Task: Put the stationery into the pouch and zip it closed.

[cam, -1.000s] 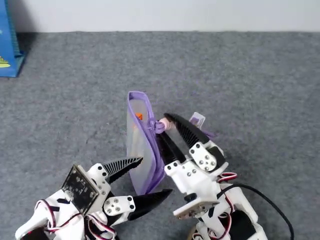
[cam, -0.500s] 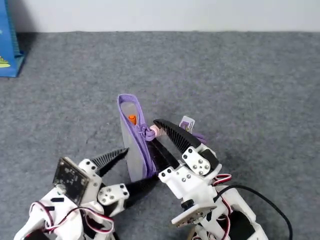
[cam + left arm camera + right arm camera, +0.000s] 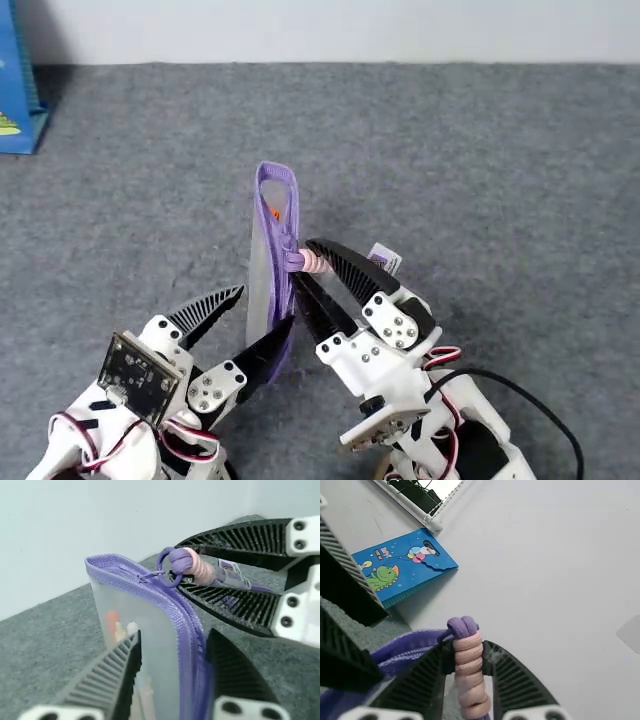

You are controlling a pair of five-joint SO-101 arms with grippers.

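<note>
The pouch [image 3: 262,295] hangs upright in the air above the gray surface [image 3: 480,180], in front of the two arms. It has clear sides and a purple zip strip along the top. Through the clear side you can see some stationery [image 3: 113,620], an orange bit and some pale bits, inside the pouch. In the high view the far end of the purple top looks a little open.

The left hand [image 3: 266,306] is at the near end of the pouch. Its two black fingers are wide apart, one on each side, so the pouch sits in the gap between them. One finger [image 3: 262,357] touches the low near corner of the pouch. The other finger [image 3: 213,307] is beside the clear side with a little space left.

The right hand [image 3: 302,261] is on the other side of the pouch, up by the zip. It is closed on the zip pull [image 3: 314,263], a fat pink and purple cord that hangs from a ring on the zip. In the right wrist view the cord is pinched tight between the two fingertips. A small tag [image 3: 385,260] sticks out past the right hand, just beside the top finger.

A blue gift bag with a picture on it stands well away at the surface's far left edge, against the white wall [image 3: 350,30].
</note>
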